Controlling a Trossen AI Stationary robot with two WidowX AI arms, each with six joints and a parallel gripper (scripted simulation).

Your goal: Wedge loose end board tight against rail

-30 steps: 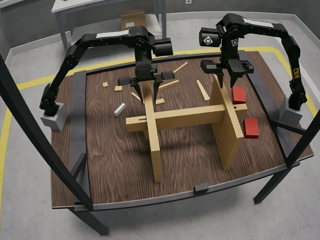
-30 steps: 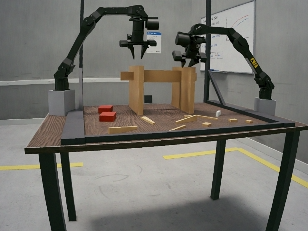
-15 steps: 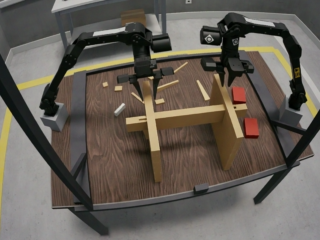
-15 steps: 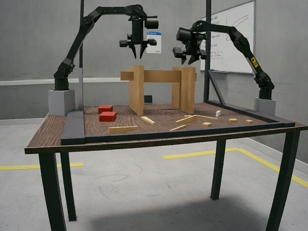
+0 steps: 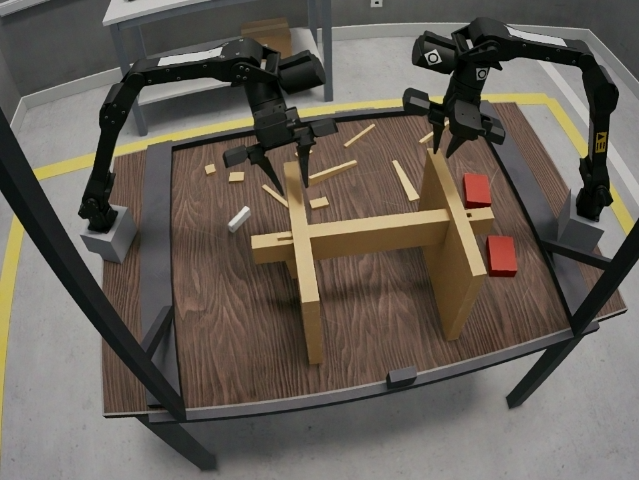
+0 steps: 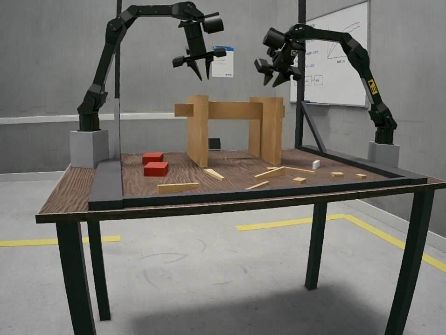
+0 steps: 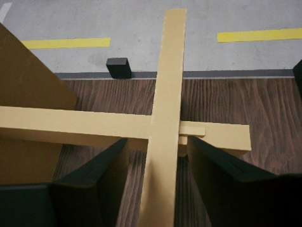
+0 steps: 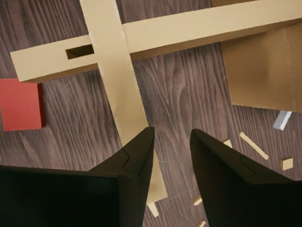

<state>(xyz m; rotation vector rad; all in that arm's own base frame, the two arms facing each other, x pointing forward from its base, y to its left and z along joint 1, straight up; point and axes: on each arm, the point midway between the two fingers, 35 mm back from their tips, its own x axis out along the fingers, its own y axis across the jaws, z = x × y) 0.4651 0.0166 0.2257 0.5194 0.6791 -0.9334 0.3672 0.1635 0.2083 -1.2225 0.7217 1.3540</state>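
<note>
Nearer to the loose end board (image 5: 467, 247) (image 6: 201, 133) (image 8: 115, 95) is the right hand (image 5: 441, 154) (image 6: 204, 79) (image 8: 172, 135), partly spread, holding nothing; the wedge (image 5: 405, 180) (image 6: 214, 174) (image 8: 153, 210) lies on its inner side, slanting roughly along it, the open slot (image 5: 468, 214) (image 8: 80, 51) on its outer side

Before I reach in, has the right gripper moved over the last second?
Yes. In the exterior view, the right gripper has shifted picture-right and up, closer to the wall poster.
</note>
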